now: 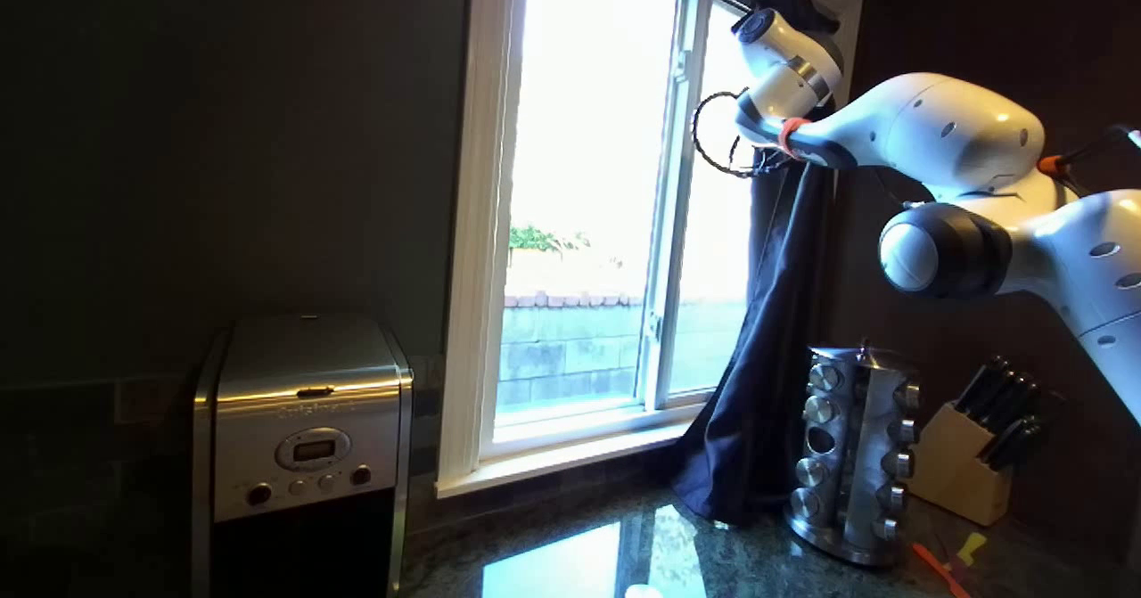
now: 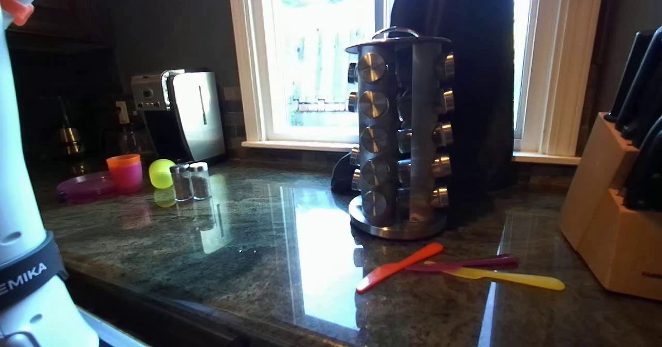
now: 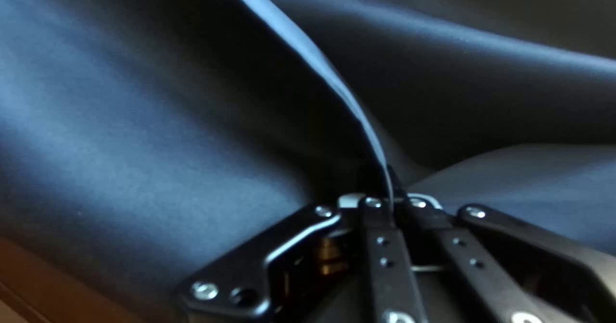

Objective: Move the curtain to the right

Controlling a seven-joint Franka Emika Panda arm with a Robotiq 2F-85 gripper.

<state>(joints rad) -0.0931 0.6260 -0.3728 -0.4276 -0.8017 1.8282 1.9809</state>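
The dark navy curtain (image 1: 758, 393) hangs at the right part of the window in an exterior view, slanting down and left to the counter. It also hangs behind the spice rack in an exterior view (image 2: 483, 99), with window glass on both sides of it. In the wrist view the curtain (image 3: 144, 135) fills most of the picture in soft folds. My gripper (image 3: 392, 193) is shut there, with a thin fold of the curtain pinched between its fingers. In an exterior view the arm's wrist is high in front of the curtain; the gripper's fingers are hidden there.
A steel spice rack (image 1: 856, 455) stands on the counter close to the curtain's foot, with a knife block (image 1: 963, 460) beside it. A steel coffee maker (image 1: 307, 420) stands left of the window (image 1: 579, 224). Plastic knives (image 2: 401, 267) and two shakers (image 2: 199, 180) lie or stand on the counter.
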